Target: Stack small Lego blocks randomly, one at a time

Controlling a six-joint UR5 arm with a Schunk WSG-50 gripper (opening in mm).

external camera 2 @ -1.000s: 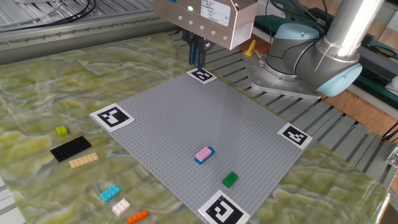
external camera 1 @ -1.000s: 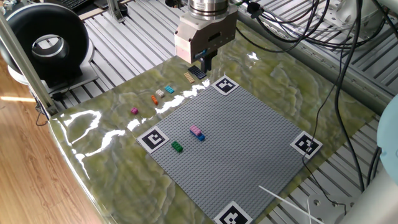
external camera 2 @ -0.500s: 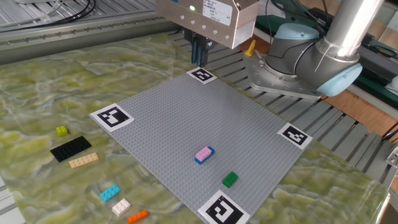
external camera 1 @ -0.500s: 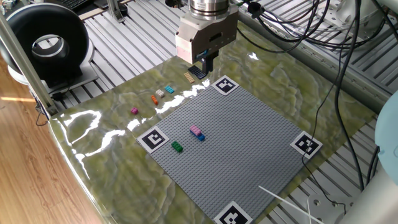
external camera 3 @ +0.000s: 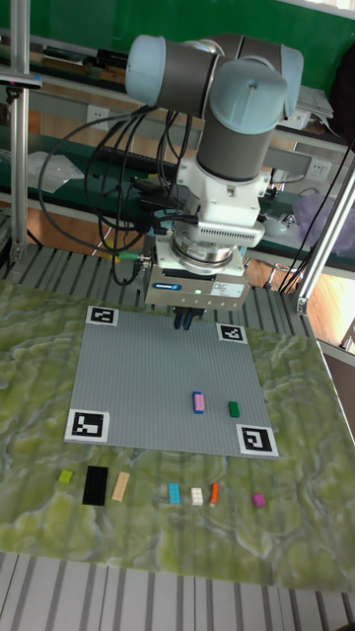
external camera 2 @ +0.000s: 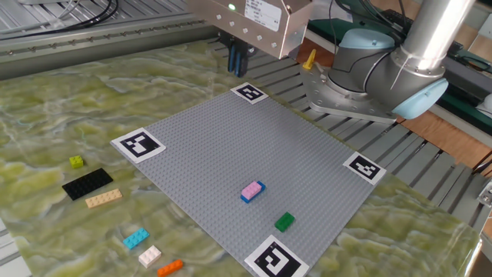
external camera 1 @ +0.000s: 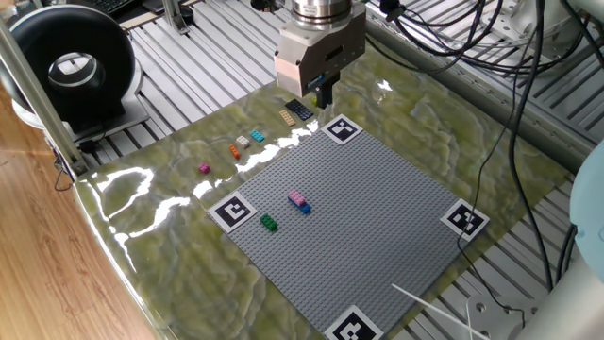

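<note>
One fixed view: gripper (external camera 1: pixel 324 94) hangs high over the far corner of the grey baseplate (external camera 1: pixel 377 217), just by the far marker tag (external camera 1: pixel 341 129). Fingers look close together with nothing between them, but can't say for sure. One stack done: pink block on blue block (external camera 1: pixel 299 201), mid-plate. Green block (external camera 1: pixel 269 223) sits alone on the plate near it. Off the plate on the left: magenta block (external camera 1: pixel 204 168), orange block (external camera 1: pixel 234 150), whitish block (external camera 1: pixel 243 142), cyan block (external camera 1: pixel 257 136), none stacked.

Other fixed view: same picture. Pink-on-blue stack (external camera 2: pixel 252 191), green (external camera 2: pixel 284 221) apart from it, loose cyan (external camera 2: pixel 136 238), whitish (external camera 2: pixel 149 255) and orange (external camera 2: pixel 171 267) in a row on the mat. So roughly one placement done, most blocks left. Versus a second ago, the gripper (external camera 2: pixel 237 60) has drifted slightly sideways at the same height; blocks haven't moved.

Tall fixed view: gripper (external camera 3: pixel 185 319) over the far edge of the plate, carrying nothing I can see. Magenta block (external camera 3: pixel 258 500) is at the right end of the near row.
</note>
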